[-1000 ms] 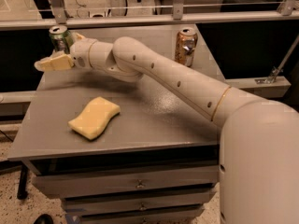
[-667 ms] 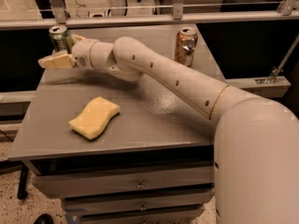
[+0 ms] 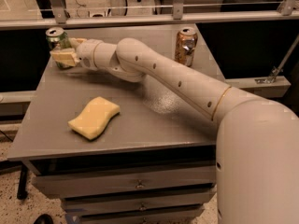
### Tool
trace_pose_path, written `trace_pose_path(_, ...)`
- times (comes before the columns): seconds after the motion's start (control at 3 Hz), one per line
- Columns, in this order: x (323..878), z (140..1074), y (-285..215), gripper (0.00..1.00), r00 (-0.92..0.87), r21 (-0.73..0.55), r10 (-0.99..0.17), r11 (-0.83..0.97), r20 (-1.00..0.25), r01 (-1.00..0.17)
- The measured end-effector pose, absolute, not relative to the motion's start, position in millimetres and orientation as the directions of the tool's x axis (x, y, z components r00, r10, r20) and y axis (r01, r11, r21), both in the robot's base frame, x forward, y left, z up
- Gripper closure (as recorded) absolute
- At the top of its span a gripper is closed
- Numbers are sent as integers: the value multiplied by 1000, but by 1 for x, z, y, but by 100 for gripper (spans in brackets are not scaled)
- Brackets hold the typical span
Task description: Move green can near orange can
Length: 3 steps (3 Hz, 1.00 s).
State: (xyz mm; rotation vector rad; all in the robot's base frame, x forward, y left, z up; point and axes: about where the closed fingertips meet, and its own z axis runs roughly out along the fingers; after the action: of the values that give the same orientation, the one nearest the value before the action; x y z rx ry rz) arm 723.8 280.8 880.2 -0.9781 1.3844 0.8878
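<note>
The green can (image 3: 55,37) stands upright at the table's far left corner. My gripper (image 3: 69,50) is at the can's lower right side. It is open, with one pale finger (image 3: 64,57) in front of the can and the other just behind its right side. The can's lower part is hidden by the finger. The orange can (image 3: 186,46) stands upright at the far right of the table, well apart from the green can. My arm reaches across the table from the right.
A yellow sponge (image 3: 94,117) lies on the grey table (image 3: 140,134) near the front left. A railing and glass run behind the table's far edge. Drawers sit below the front edge.
My gripper has moved a little right and farther back, closing in on the green can. The green can has shifted slightly left; the orange can and the sponge have stayed where they were.
</note>
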Motion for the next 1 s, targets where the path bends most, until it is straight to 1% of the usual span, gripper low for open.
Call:
trace_pose_path(0.33,722,880,265,77,7,-32,-67,382,-998,-924)
trace_pose_path(0.67,718,888,246,98,8,-37,-74,402,-997,-915)
trace_pose_path(1.0,703,904,215,100,11,-44,-80,429,-997,-902)
